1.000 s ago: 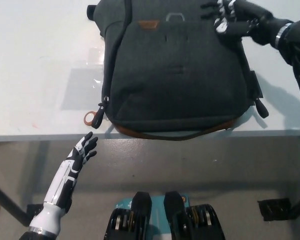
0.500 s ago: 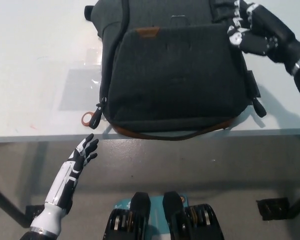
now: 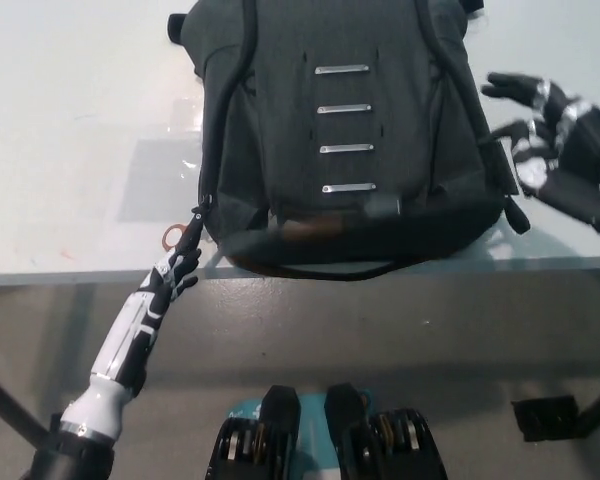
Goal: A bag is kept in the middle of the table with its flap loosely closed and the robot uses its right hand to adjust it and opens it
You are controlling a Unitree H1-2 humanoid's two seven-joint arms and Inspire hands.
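A dark grey bag (image 3: 345,130) lies in the middle of the white table (image 3: 70,130). Its flap (image 3: 325,235) is thrown down toward the table's front edge and looks blurred. The bag's front is bared, with several metal bars (image 3: 346,108) in a column. My black right hand (image 3: 545,150) hovers open just right of the bag, fingers spread, not touching it. My white left hand (image 3: 172,275) reaches up from below the table's front edge, fingers apart, at the bag's lower left corner near an orange zipper ring (image 3: 177,237).
A clear plastic sheet (image 3: 165,165) lies on the table left of the bag. Grey floor shows below the table's front edge, with a dark object (image 3: 545,418) at the lower right.
The flap swung from covering the bag's front down to the front edge, baring the metal bars. My right hand moved from the bag's top right corner down to its right side. My left hand rose.
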